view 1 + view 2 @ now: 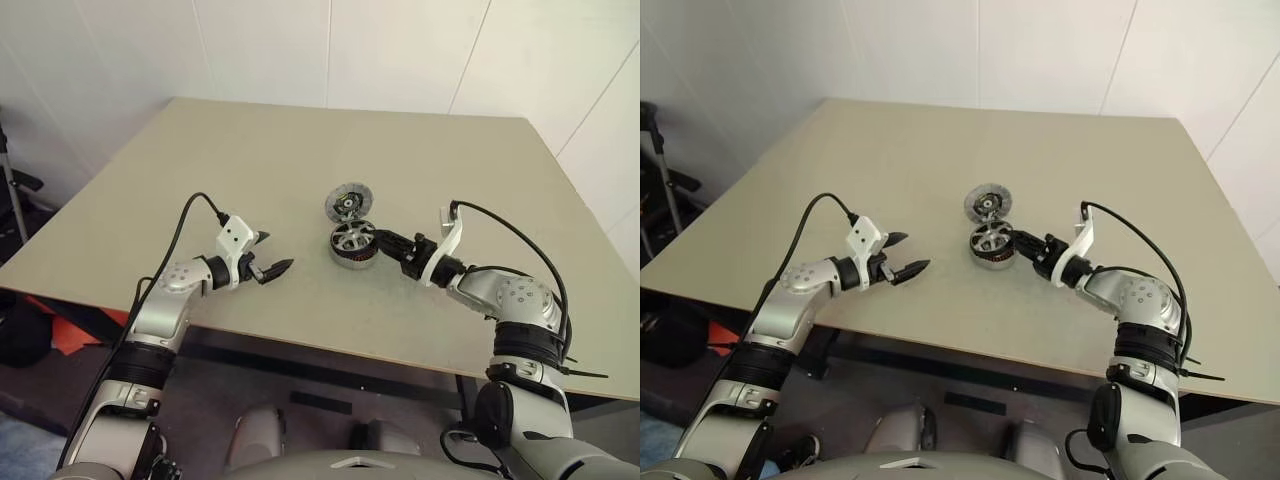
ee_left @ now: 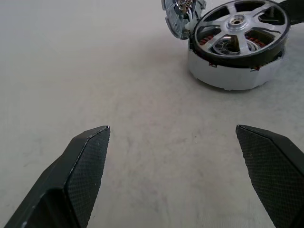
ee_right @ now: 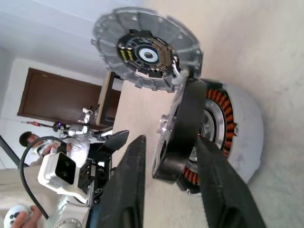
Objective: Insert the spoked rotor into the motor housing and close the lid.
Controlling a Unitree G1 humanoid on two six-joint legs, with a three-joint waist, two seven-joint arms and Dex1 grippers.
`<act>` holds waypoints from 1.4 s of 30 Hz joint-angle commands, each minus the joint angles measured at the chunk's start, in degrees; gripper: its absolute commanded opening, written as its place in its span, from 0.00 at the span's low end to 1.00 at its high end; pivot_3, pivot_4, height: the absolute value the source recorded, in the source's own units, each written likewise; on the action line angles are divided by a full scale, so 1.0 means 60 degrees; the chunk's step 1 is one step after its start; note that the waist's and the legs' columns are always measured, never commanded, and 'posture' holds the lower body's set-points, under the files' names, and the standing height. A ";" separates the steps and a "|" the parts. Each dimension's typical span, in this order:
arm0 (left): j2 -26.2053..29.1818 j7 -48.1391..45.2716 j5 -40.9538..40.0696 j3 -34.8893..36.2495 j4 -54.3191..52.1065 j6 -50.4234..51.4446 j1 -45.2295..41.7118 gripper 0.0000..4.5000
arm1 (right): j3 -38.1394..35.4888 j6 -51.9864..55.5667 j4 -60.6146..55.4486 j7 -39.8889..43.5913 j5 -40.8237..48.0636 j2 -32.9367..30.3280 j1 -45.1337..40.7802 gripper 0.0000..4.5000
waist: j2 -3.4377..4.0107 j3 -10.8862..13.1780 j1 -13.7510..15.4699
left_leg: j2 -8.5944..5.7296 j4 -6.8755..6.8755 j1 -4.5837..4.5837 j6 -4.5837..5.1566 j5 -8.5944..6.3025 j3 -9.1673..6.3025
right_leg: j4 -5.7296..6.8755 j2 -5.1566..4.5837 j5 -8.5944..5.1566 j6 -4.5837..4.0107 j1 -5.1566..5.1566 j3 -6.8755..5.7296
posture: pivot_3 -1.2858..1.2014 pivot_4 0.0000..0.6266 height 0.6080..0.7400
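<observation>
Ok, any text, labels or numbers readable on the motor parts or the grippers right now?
None can be read.
Spoked rotor: bare metal, no marking.
Motor housing: plain pale wall, no label.
Hinged lid: dark board with small fittings, any print too small to read.
Left gripper, right gripper: no lettering.

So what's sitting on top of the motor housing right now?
The spoked rotor rests on the motor housing, tilted rather than seated flat, its rim between the right gripper fingers. Copper windings show through the spokes; the housing floor is hidden.
</observation>
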 commanded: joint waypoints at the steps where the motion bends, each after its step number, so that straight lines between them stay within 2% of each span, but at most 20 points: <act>1: 0.0045 0.0026 -0.0046 0.0065 -0.0282 -0.0079 -0.0157 1.00 | 0.0625 -0.0547 -0.0518 0.0135 -0.0587 -0.0241 -0.0075 0.65 | 0.0000 0.0000 -0.0010 | 0.0000 0.0000 0.0001 0.0000 0.0000 0.0000 | 0.0000 0.0000 0.0000 0.0001 0.0001 0.0000 | 0.52 0.00 1.00; 4: 0.0041 0.0027 -0.0045 0.0066 -0.0273 -0.0081 -0.0162 1.00 | 0.0309 -0.0593 -0.0512 0.0651 -0.0084 -0.0199 -0.0144 0.65 | 0.0000 0.0000 -0.0008 | -0.0001 0.0001 0.0001 -0.0001 0.0001 0.0000 | 0.0000 0.0000 0.0000 0.0001 0.0001 0.0000 | 0.52 0.00 1.00; 11: 0.0048 0.0030 -0.0042 0.0061 -0.0305 -0.0066 -0.0142 1.00 | 0.1230 -0.3122 -0.1426 0.1620 -0.1562 -0.0523 0.0256 0.65 | -0.0001 0.0000 -0.0002 | -0.0001 0.0001 -0.0002 0.0004 -0.0002 0.0000 | -0.0003 0.0000 0.0000 0.0001 0.0001 0.0000 | 0.52 0.00 1.00; 17: -0.0021 0.0015 -0.0022 0.0007 -0.0224 -0.0095 -0.0258 1.00 | 0.3617 -0.5725 -0.1207 0.2355 -0.4430 -0.1330 0.0334 0.65 | -0.0002 0.0001 -0.0063 | -0.0001 0.0002 0.0001 0.0003 -0.0001 0.0000 | -0.0002 0.0000 -0.0001 0.0003 0.0003 0.0000 | 0.52 0.00 1.00; 20: -0.0025 0.0011 -0.0009 0.0008 -0.0194 -0.0115 -0.0283 1.00 | 0.4354 -0.6637 -0.0702 0.2599 -0.5328 -0.1457 0.0265 0.44 | -0.0004 0.0001 -0.0121 | -0.0001 0.0003 0.0002 0.0004 -0.0002 -0.0001 | -0.0003 0.0000 -0.0001 0.0004 0.0005 0.0000 | 0.52 0.00 1.00; 25: 0.0006 0.0042 0.0000 0.0035 -0.0267 -0.0113 -0.0191 1.00 | 0.4583 -0.6984 -0.0639 0.2818 -0.5505 -0.1055 0.0017 0.07 | -0.0004 0.0001 -0.0230 | -0.0003 0.0005 -0.0010 0.0028 -0.0015 -0.0002 | -0.0005 0.0000 0.0025 -0.0043 0.0001 0.0000 | 0.52 0.00 1.00; 36: 0.0065 0.0147 -0.0023 0.0084 -0.0418 -0.0062 0.0003 1.00 | 0.4520 -0.6978 -0.0459 0.2752 -0.5538 -0.0436 -0.0789 0.03 | -0.0004 0.0001 -0.0253 | -0.0001 0.0010 -0.0007 0.0038 -0.0021 -0.0001 | -0.0003 0.0000 0.0033 -0.0057 0.0002 0.0000 | 0.52 0.00 1.00; 42: 0.0034 0.0207 0.0007 0.0070 -0.0366 -0.0108 -0.0072 1.00 | 0.4831 -0.7487 0.1864 0.2383 -0.6289 0.0321 -0.0865 0.03 | -0.0008 -0.0001 -0.0271 | 0.0000 0.0010 -0.0002 0.0037 -0.0020 -0.0001 | 0.0000 0.0000 0.0036 -0.0063 0.0006 0.0000 | 0.52 0.00 1.00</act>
